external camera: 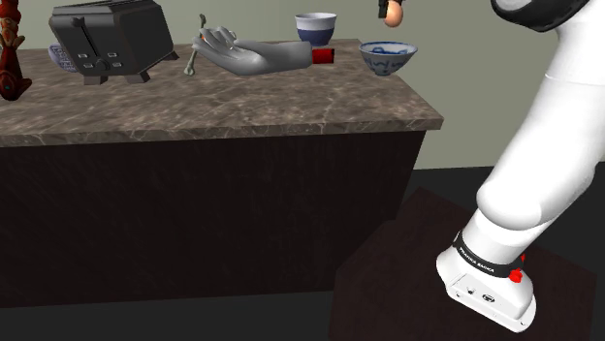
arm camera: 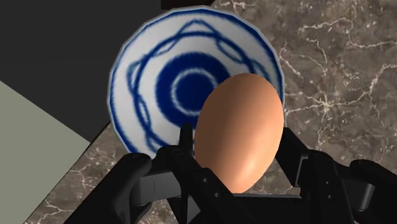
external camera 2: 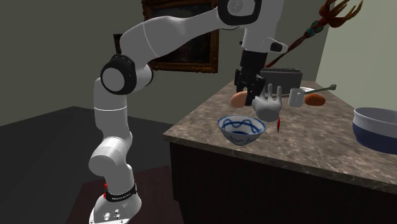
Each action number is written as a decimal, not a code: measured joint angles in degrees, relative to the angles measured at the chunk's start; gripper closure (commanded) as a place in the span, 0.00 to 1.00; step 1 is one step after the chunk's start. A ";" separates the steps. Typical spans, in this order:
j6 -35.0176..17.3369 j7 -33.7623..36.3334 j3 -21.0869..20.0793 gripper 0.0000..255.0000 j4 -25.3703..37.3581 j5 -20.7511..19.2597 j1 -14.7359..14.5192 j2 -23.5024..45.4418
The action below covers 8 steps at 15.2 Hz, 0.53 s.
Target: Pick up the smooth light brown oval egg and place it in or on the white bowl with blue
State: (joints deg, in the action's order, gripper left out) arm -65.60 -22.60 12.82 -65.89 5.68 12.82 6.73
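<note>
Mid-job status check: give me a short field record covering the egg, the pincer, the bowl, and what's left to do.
egg: light brown, smooth, in the air, off the countertop
pincer: shut on the egg, fingers clasping its sides
bowl: white with blue pattern, upright, near the countertop's edge
egg vs bowl: egg above the bowl, not touching it
left to do: probably lower and release

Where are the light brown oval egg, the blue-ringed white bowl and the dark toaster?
light brown oval egg (arm camera: 238, 130): wrist view, shell's middle.
blue-ringed white bowl (arm camera: 137, 76): wrist view, inner wall.
dark toaster (external camera: 111, 39): shoulder view, body's middle.
</note>
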 measured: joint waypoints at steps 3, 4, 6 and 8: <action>-2.37 -1.11 0.32 1.00 -4.32 -0.60 0.30 -1.90; -3.39 -1.21 0.31 1.00 -5.84 -0.76 0.26 -2.42; -5.44 -1.21 0.21 1.00 -9.13 -1.09 0.08 -3.68; -7.23 -1.21 0.13 1.00 -11.85 -1.34 -0.03 -4.64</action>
State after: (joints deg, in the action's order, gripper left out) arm -72.83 -23.82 12.95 -77.74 4.35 12.79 2.09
